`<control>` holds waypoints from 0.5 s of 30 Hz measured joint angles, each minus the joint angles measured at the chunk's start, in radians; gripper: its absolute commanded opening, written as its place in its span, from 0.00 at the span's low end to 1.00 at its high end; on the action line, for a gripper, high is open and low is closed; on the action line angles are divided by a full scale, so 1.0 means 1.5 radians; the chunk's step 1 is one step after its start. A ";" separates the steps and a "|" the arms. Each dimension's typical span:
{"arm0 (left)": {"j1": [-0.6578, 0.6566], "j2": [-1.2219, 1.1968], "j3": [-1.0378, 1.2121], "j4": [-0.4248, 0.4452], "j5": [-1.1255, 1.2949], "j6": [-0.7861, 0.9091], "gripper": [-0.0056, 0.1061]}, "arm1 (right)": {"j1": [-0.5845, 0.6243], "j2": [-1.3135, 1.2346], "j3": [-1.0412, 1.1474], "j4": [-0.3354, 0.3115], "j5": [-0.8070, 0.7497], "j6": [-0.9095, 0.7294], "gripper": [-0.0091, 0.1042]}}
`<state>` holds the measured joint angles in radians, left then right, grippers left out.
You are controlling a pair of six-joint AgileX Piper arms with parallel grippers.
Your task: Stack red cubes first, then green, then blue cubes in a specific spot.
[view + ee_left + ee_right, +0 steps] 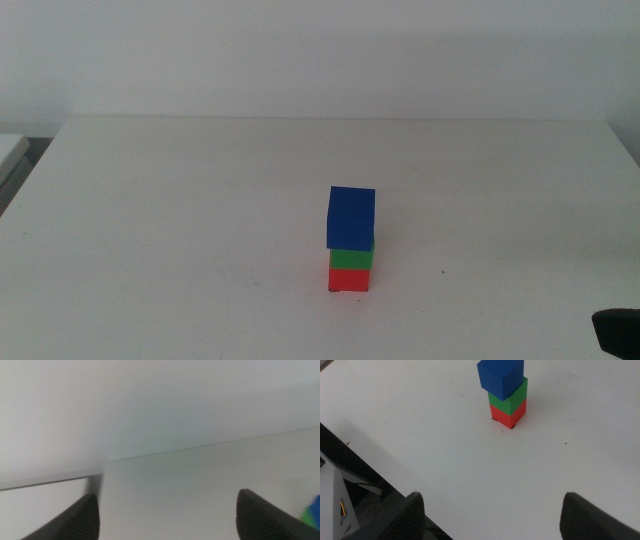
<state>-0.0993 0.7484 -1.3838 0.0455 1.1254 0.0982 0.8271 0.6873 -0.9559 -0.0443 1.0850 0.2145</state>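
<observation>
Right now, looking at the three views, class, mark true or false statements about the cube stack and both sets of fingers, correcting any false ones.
1. The blue cube tops the stack. True.
2. The green cube sits on the table. False: it rests on the red cube, which sits on the table.
3. The right gripper grips the blue cube. False: its fingers are open, away from the stack.
4. The left gripper is open and holds nothing. True.

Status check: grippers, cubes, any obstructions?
Both grippers open, clear of stack. Blue cube on green on red, blue slightly skewed. Nothing in the way.
</observation>
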 measured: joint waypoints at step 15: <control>0.012 -0.024 0.005 -0.072 -0.027 0.004 0.89 | 0.000 0.000 0.000 0.001 0.000 0.000 0.90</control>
<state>-0.0811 0.7124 -1.3756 -0.0632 1.0842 0.1050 0.8271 0.6873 -0.9559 -0.0423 1.0850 0.2145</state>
